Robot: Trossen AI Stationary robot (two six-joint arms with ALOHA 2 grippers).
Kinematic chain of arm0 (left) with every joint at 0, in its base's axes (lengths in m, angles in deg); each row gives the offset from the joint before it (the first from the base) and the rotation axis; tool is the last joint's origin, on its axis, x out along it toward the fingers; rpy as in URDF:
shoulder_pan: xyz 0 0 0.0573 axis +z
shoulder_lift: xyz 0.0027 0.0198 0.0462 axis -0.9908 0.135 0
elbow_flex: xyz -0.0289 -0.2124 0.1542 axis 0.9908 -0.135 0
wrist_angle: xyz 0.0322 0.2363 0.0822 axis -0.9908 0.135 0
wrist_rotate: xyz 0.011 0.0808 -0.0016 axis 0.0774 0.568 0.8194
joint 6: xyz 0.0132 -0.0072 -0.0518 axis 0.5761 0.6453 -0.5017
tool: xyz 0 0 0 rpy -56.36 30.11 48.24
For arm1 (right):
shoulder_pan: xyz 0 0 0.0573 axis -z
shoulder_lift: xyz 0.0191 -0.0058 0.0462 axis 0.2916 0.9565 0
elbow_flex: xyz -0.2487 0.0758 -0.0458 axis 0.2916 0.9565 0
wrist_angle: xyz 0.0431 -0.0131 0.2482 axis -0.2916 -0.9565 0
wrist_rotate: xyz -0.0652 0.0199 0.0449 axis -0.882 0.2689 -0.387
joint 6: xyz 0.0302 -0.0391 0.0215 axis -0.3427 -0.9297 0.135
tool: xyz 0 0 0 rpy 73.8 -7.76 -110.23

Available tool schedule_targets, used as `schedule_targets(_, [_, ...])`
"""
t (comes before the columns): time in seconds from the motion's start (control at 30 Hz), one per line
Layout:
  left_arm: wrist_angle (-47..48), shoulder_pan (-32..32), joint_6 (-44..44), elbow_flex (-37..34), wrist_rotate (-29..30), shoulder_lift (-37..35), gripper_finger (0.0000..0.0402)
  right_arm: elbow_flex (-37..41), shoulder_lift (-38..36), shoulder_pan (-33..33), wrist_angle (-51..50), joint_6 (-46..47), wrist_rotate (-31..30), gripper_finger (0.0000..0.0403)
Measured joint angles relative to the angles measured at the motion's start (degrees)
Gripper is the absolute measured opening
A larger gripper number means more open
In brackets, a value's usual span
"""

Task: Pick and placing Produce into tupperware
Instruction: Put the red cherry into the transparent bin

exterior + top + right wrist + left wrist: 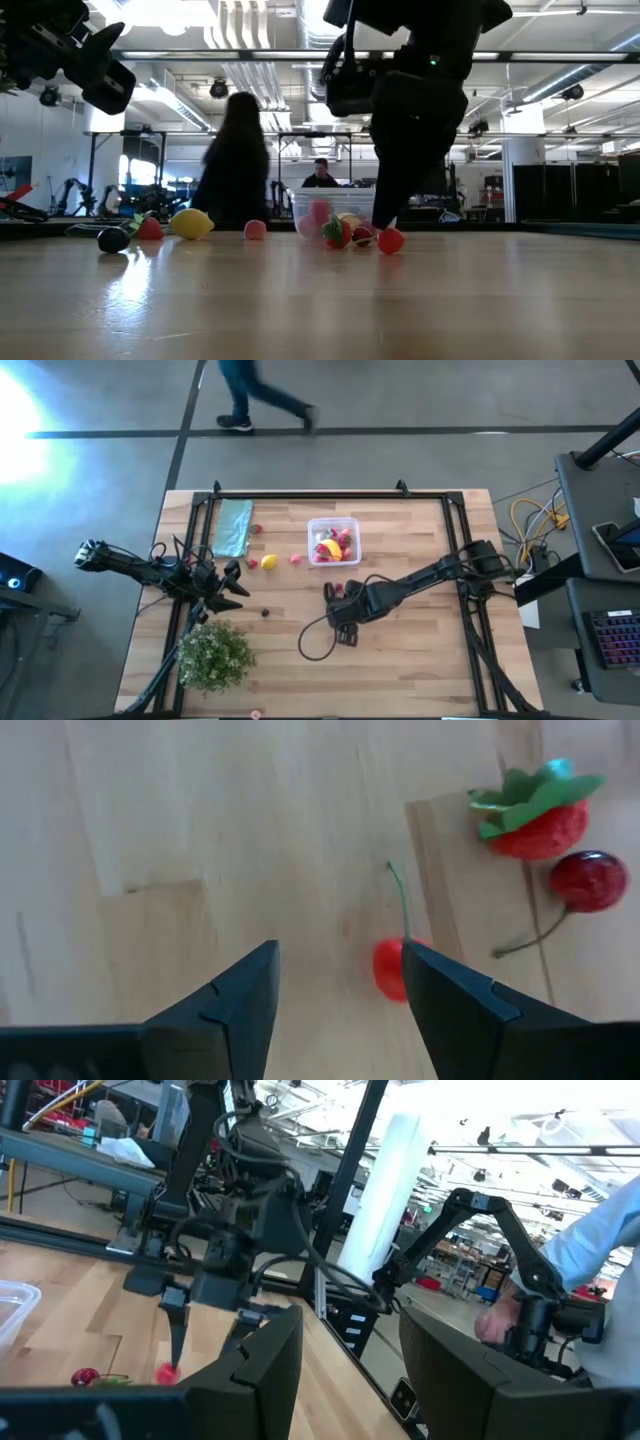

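Right gripper (pixel 335 990) fingers open | red cherry (pixel 390 968) beside | no writing legible

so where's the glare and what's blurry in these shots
High view: bright glare blows out the floor at the upper left. Low view: ceiling lights shine off the table near the lemon, and the person behind is dark and smeared. Right wrist view: the strawberry looks soft.

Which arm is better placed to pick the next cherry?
The right arm. Its claw stands open right over a red cherry, near the tupperware. The left claw waits farther away by the table's left edge.
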Motion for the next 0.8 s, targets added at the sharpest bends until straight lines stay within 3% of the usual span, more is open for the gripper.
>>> schedule_targets(0.5, [-0.02,-0.01,0.00,0.00,0.24,0.00,0.0155,-0.27,-0.14,0.15,-0.58,0.31,0.27,0.0120])
schedule_targets(0.73, [-0.03,-0.01,-0.01,0.00,0.23,0.00,0.0155,-0.83,-6.81,0.91,-7.88,0.10,-13.41,0.0139])
schedule_targets(0.8, [-0.02,-0.01,-0.02,0.00,0.21,0.00,0.0155,-0.24,-8.45,2.12,-8.92,-1.64,-14.52,0.0151])
